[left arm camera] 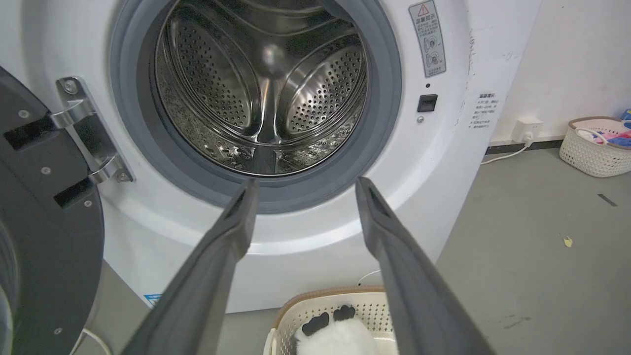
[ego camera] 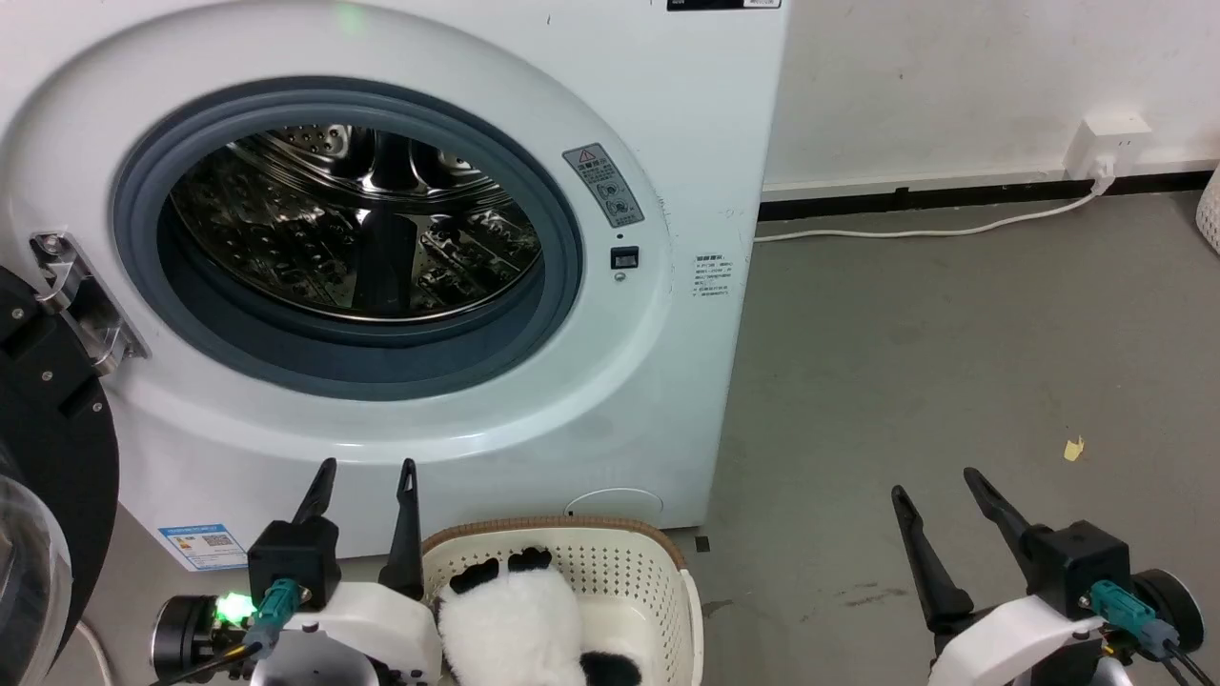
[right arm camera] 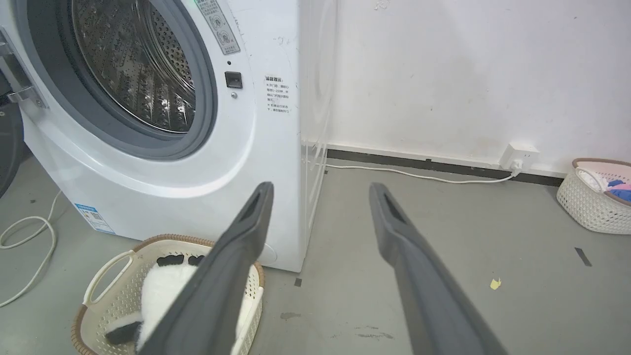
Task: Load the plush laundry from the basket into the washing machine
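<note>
1. Down at 6 o'clock in the head view, the plush laundry [ego camera: 515, 619] lay inside the basket [ego camera: 572, 524], which stood just in front of the washing machine [ego camera: 667, 143].
2. The soft panda lay long-ways from 12 to 6 o'clock. Two black bits were at the washer end, and the fluffy white body came back toward the robot.
3. The left gripper [ego camera: 368, 467] had its two dark fingers [ego camera: 406, 524] apart and held nothing. It hung just beside the basket's left rim, so the panda sat at about 3 o'clock from it, and lower down.
4. The right gripper [ego camera: 934, 481] was spread wide and empty too. It hung over the bare floor [ego camera: 953, 333], well apart from the basket, with the panda out at 9 o'clock.
5. So the left arm was the nearer one — I think it should do the picking. It would need to tip down and go right a little, with its fingers across the panda's middle, not along it.
6. The shiny drum [ego camera: 362, 219] looked empty at 12 o'clock above the basket, and the door [ego camera: 48, 457] was swung out to 9 o'clock.
</note>
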Robot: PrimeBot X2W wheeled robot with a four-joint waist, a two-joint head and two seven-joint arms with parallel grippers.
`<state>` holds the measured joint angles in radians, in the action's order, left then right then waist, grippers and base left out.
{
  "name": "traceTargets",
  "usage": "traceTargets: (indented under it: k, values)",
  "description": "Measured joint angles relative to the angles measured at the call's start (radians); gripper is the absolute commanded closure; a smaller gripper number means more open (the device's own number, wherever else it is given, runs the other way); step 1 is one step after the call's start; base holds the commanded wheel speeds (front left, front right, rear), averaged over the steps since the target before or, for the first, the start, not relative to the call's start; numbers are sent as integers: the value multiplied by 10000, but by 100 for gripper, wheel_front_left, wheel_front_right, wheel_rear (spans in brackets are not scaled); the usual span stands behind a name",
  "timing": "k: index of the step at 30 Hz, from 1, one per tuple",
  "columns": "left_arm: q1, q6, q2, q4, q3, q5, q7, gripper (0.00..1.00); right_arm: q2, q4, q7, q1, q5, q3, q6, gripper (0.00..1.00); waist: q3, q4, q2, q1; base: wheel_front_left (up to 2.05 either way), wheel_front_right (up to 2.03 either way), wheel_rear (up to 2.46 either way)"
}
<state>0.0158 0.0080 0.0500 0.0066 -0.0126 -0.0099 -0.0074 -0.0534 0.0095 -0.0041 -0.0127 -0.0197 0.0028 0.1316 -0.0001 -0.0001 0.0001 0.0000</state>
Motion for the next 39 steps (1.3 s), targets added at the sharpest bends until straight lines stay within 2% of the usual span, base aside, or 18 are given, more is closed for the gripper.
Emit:
traceTargets:
  k: [21,31,39]
  values:
    - [9,198,4,460,-499,-663,-174,0,0,217,-332,-190,-667,12,0,0,93,5,0,0,0,0,0]
    - [436,184,6,1434,-825,-1126,245,0,0,236,-431,-185,-1003,-61,0,0,536,-132,0,0,0,0,0]
    - [1081,215,2,2495,-1124,-1346,180,0,0,245,-566,-128,-1244,-190,0,0,1173,-291,0,0,0,0,0]
